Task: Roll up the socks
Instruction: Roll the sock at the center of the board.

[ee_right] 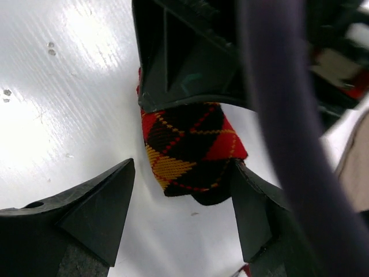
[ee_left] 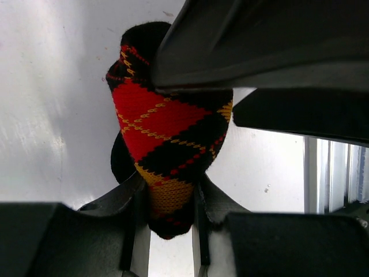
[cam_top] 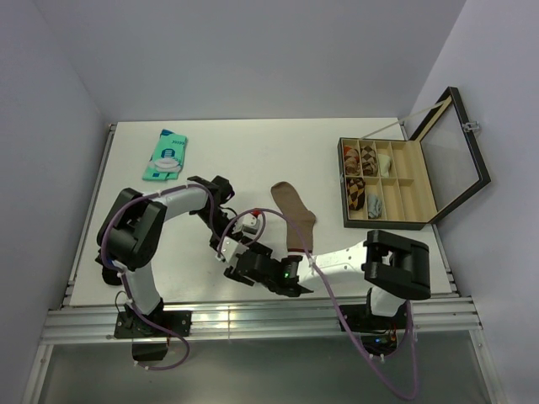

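Table (cam_top: pixel 253 143), white. Compartment box (cam_top: pixel 387 225) at its right side, lid up. My left gripper (ee_left: pixel 168 222) is clamped on the argyle sock (ee_left: pixel 167 144), which is bundled near the front edge. My right gripper (ee_right: pixel 183 170) stands wide, straddling the same bundle (one pad seems to touch it). Tan sock (cam_top: pixel 295 215) lies flat just beside, unrolled.

Risk: if left lets go before right closes, the bundle likely springs loose.

Count: socks on the table 2, grippers 2, box 1, teal packet (cam_top: pixel 166 156) 1.
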`<action>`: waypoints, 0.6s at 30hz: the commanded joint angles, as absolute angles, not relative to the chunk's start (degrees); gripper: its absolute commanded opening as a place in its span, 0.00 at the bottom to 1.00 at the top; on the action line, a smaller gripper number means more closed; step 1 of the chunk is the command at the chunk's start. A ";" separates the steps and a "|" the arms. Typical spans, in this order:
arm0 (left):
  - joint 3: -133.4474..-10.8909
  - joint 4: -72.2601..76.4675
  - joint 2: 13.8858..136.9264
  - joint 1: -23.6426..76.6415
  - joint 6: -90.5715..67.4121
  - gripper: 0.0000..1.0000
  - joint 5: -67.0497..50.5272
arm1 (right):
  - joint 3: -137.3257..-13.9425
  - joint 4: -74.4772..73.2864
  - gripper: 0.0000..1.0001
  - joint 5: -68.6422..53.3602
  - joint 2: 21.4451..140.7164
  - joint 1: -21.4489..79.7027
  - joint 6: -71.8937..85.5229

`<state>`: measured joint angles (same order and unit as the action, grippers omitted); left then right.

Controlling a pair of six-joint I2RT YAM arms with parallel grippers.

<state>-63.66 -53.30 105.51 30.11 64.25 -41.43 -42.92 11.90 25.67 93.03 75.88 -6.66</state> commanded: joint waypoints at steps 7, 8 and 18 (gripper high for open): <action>-62.05 -59.15 109.68 30.85 67.32 0.00 -36.74 | -46.93 15.91 0.73 22.15 96.24 72.69 -7.91; -62.14 -59.67 109.86 30.85 67.50 0.00 -36.91 | -47.19 16.00 0.73 22.15 96.41 72.60 -7.91; -63.28 -62.48 111.18 30.85 68.55 0.01 -37.62 | -49.30 13.98 0.67 21.62 100.10 71.63 -8.26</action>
